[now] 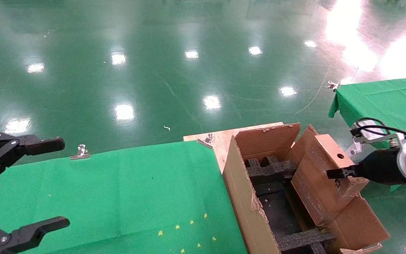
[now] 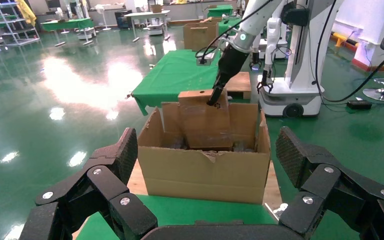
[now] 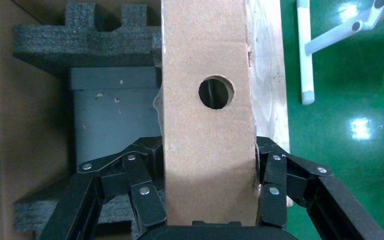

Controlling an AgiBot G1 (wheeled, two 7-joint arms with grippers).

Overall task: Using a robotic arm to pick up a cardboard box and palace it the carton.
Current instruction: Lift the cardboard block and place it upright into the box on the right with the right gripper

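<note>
cardboard box [image 3: 207, 125], scuffed, round-holed, right tool [image 3: 207, 187] clamped

Holed cardboard box [image 1: 324, 176] stands tilted inside open carton [image 1: 247, 208].

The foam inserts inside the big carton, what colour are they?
Black to dark grey foam inserts inside the brown carton; the right wrist view shows them best.

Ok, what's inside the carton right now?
The carton holds black foam inserts, with the cardboard box standing in it, gripped by the right gripper. Beneath the box is hidden.
</note>
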